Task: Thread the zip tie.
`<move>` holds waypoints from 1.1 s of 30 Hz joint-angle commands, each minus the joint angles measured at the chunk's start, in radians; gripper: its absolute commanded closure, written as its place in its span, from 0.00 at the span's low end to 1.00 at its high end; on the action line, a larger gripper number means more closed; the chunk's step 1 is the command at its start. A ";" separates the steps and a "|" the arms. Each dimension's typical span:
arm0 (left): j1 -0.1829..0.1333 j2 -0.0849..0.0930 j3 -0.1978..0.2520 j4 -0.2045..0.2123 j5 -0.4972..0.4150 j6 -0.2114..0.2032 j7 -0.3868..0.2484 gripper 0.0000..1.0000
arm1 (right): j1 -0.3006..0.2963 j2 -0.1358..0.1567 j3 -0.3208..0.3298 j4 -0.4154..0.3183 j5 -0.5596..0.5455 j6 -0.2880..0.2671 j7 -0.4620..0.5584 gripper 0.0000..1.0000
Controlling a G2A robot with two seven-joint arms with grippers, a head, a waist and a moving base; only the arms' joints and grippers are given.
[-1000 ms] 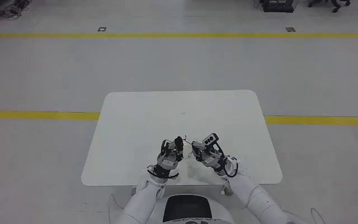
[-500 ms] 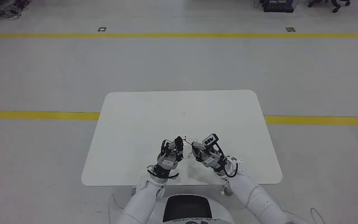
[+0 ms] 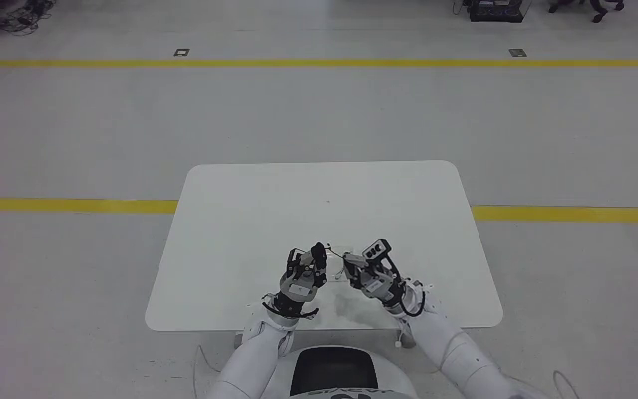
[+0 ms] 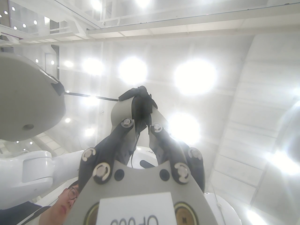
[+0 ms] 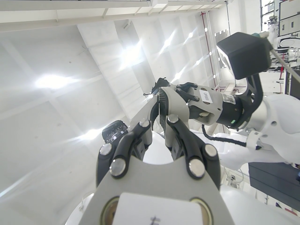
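Observation:
The black zip tie [image 3: 332, 251] is held in the air between my two grippers, above the table's near edge. My left gripper [image 3: 318, 253] points upward and is shut on the tie's bunched end [image 4: 140, 93]. From there a thin strap [image 4: 93, 96] runs sideways to my right gripper's dark tip [image 4: 58, 87]. My right gripper [image 5: 157, 92] is also shut on the zip tie [image 5: 161, 81]. Its fingertips are close to those of the left gripper [image 5: 187, 94], which comes in from the side.
The white table [image 3: 249, 219] stretches away beyond both grippers, and its near edge [image 3: 329, 327] lies just under the wrists. Grey floor with yellow lines [image 3: 90, 205] surrounds it.

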State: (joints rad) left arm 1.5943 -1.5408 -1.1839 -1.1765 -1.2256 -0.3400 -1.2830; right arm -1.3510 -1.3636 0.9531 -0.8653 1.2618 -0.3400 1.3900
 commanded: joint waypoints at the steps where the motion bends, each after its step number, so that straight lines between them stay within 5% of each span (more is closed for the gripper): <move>1: 0.000 0.000 0.000 0.000 0.000 0.000 0.000 1.00 | -0.003 0.001 0.001 -0.001 0.000 0.000 0.000 1.00; 33: 0.000 0.000 0.000 0.000 0.000 0.000 0.000 1.00 | 0.011 -0.005 -0.023 0.044 0.015 0.004 0.000 1.00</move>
State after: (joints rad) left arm 1.5943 -1.5408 -1.1839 -1.1765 -1.2256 -0.3400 -1.2830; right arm -1.3403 -1.3679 0.9309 -0.8235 1.2763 -0.3360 1.3900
